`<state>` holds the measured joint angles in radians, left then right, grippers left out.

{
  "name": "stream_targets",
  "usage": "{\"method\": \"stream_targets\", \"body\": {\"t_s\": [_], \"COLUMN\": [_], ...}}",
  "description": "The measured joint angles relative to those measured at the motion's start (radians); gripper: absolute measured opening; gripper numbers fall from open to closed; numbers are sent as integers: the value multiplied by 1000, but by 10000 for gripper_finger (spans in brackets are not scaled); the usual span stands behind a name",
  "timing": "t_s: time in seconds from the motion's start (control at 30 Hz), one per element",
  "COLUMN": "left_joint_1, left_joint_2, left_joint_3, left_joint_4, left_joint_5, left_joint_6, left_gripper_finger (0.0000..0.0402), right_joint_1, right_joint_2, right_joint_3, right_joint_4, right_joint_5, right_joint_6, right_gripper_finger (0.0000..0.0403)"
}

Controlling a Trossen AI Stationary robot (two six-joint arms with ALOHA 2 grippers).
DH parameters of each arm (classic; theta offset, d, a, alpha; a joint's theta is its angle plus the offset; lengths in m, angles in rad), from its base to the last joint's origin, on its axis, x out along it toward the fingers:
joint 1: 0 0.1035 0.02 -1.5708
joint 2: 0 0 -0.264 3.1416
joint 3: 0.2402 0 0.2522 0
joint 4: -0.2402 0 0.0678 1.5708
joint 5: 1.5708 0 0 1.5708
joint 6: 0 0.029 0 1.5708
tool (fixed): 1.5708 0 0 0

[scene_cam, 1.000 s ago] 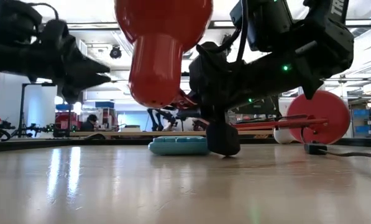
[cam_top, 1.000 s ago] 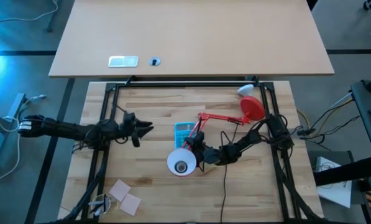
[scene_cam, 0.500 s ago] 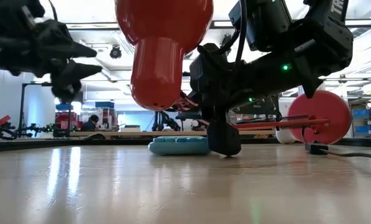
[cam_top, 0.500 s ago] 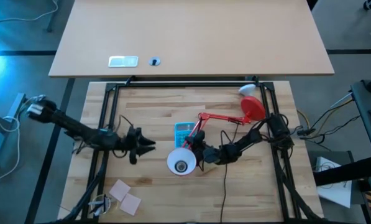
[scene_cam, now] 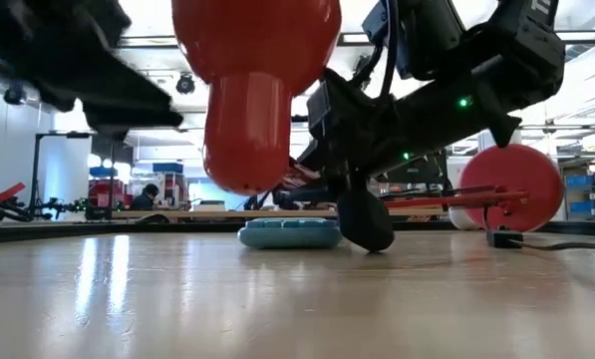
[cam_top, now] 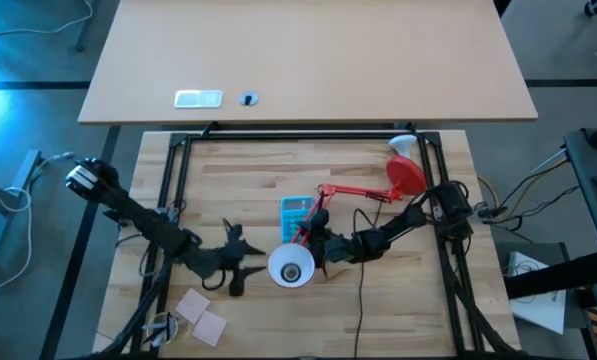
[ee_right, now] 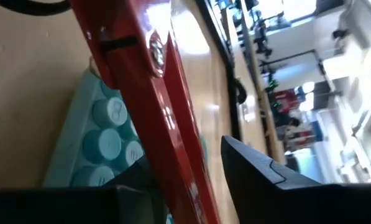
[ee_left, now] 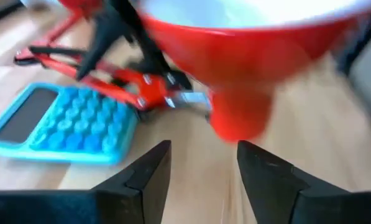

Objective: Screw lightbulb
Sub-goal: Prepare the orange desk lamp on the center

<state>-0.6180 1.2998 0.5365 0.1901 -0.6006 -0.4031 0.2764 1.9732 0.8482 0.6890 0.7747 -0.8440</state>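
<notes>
Lightbulb (cam_top: pixel 401 146): small, white, pear-shaped, being seen lying on the wooden table (cam_top: pixel 228 170) at its far right side, just beside the lamp's round red base (cam_top: pixel 408 175). In the low view it is partly being hidden behind that base, so only a white edge (scene_cam: pixel 458 217) is showing. It is not being held or touched by either gripper.

Left gripper (cam_top: pixel 246 262): fingers (ee_left: pixel 145 180) are being held spread with a clear gap and nothing between them. It is being pointed at the red lamp shade (cam_top: pixel 291 267), close beside it; contact cannot be told. The shade is being turned mouth-up, white inside.

Right gripper (cam_top: pixel 316 248): fingers (ee_right: pixel 260 174) are being held open on either side of the red lamp arm (ee_right: pixel 154 106), just behind the shade. A teal calculator (cam_top: pixel 296 212) is lying on the table right next to it.

Bulb relative to fingers: well apart from both grippers, with the lamp arm lying between the right gripper and the base.
</notes>
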Motion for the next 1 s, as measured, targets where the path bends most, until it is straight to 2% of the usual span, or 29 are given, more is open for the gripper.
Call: {"method": "stream_targets", "body": {"t_s": [0.1, 0.17, 0.27, 0.4, 0.53, 0.7, 0.83, 0.9, 1.0], "left_joint_1": [-37, -67, -108, -120, -120, -105, -87, -73, -36], "left_joint_2": [-11, -14, -9, 13, 118, 277, 335, 345, 359], "left_joint_3": [213, 343, 488, 578, 629, 675, 734, 757, 761], "left_joint_4": [-442, -669, -813, -751, -679, -687, -687, -689, -696], "left_joint_5": [-15, -45, -74, -69, -43, -13, -11, 38, 181], "left_joint_6": [-44, -65, -34, 98, 209, 260, 322, 343, 345], "left_gripper_finger": [180, 183, 186, 189, 190, 190, 190, 190, 188], "right_joint_1": [-1, 1, 1, 0, 0, 0, 0, 0, 0], "right_joint_2": [-21, -29, -38, -41, -42, -42, -42, -42, -42], "right_joint_3": [0, -2, -1, 21, 44, 65, 83, 96, 120], "right_joint_4": [-57, -70, -97, -184, -247, -280, -332, -376, -440], "right_joint_5": [-22, -26, -55, -74, -75, -79, -117, -137, -143], "right_joint_6": [49, 50, 33, 58, 89, 87, 103, 129, 163], "right_gripper_finger": [133, 133, 131, 134, 138, 135, 138, 140, 137]}}
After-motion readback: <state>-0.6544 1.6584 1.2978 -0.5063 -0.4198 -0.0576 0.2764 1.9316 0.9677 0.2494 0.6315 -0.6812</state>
